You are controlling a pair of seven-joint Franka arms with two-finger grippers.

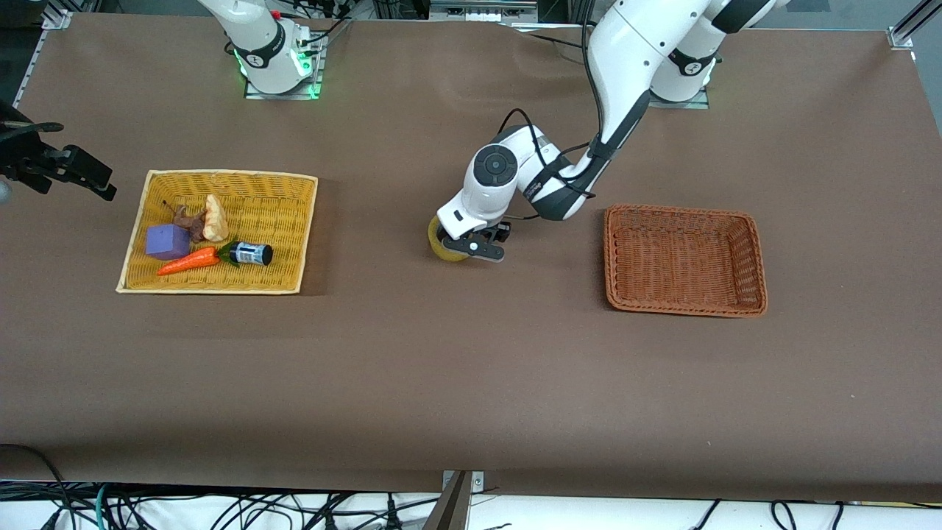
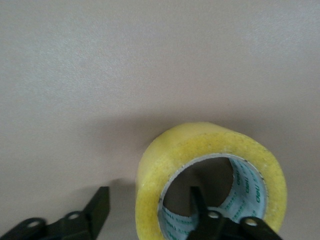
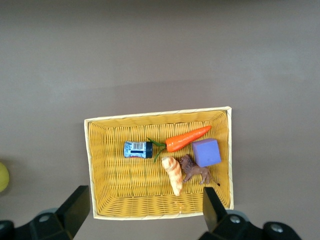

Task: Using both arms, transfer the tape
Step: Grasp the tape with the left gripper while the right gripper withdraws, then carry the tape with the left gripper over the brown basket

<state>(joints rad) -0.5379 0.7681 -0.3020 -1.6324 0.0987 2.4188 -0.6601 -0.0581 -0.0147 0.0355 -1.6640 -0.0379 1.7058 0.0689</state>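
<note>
The tape (image 1: 444, 246), a yellowish roll, lies flat on the brown table midway between the two baskets. My left gripper (image 1: 471, 250) is down at it. In the left wrist view the tape (image 2: 210, 140) fills the lower middle, and the left gripper (image 2: 149, 200) straddles the roll's wall: one finger is inside the centre hole, the other outside, and both stand a little apart from the wall. My right gripper (image 1: 73, 173) waits high up past the yellow basket at the right arm's end, open (image 3: 145, 207) with nothing between its fingers. A sliver of the tape (image 3: 2, 176) shows at that view's edge.
A yellow wicker basket (image 1: 294, 221) toward the right arm's end holds a purple block (image 1: 167, 241), a carrot (image 1: 188, 261), a small dark bottle (image 1: 250, 254), a brown toy animal and a bread-like piece. An orange-brown wicker basket (image 1: 684, 305) lies toward the left arm's end with nothing in it.
</note>
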